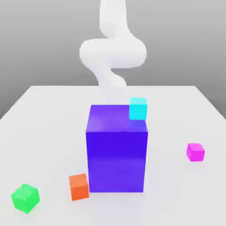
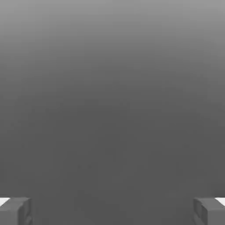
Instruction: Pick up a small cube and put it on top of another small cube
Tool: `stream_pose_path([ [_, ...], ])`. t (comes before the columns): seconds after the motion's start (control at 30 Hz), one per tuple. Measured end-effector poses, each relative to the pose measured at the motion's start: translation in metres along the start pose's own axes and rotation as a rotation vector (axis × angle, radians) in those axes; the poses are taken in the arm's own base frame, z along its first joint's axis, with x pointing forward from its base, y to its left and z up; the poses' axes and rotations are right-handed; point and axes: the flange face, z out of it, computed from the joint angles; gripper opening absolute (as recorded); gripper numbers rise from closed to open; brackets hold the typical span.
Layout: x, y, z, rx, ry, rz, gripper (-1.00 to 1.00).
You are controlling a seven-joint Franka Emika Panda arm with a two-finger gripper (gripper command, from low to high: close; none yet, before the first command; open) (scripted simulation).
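Your pink cube point(image 1: 195, 152) sits flat on the counter point(image 1: 44, 114), at about three o'clock from the big blue block point(image 1: 116, 150), well apart. It looks light and rigid with no long axis; take it across two opposite faces. The jaws stand wide apart, empty.

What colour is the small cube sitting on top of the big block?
Cyan, a light blue-green. The small cube shows best in the exterior view, on the blue-violet block.
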Motion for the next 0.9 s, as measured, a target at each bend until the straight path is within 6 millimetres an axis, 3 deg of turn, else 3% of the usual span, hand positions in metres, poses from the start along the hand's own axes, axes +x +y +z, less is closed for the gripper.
stream_pose_path([
  [0.2,-0.072,-0.027,0.099,0.01,-0.201,-0.241,0.0],
  [0.43,-0.189,-0.04,0.185,0.015,-0.406,-0.536,0.0],
  [0.67,-0.32,-0.021,0.237,0.013,-0.583,-0.851,0.0],
  [0.9,-0.442,0.031,0.26,0.001,-0.729,-1.186,0.0],
])
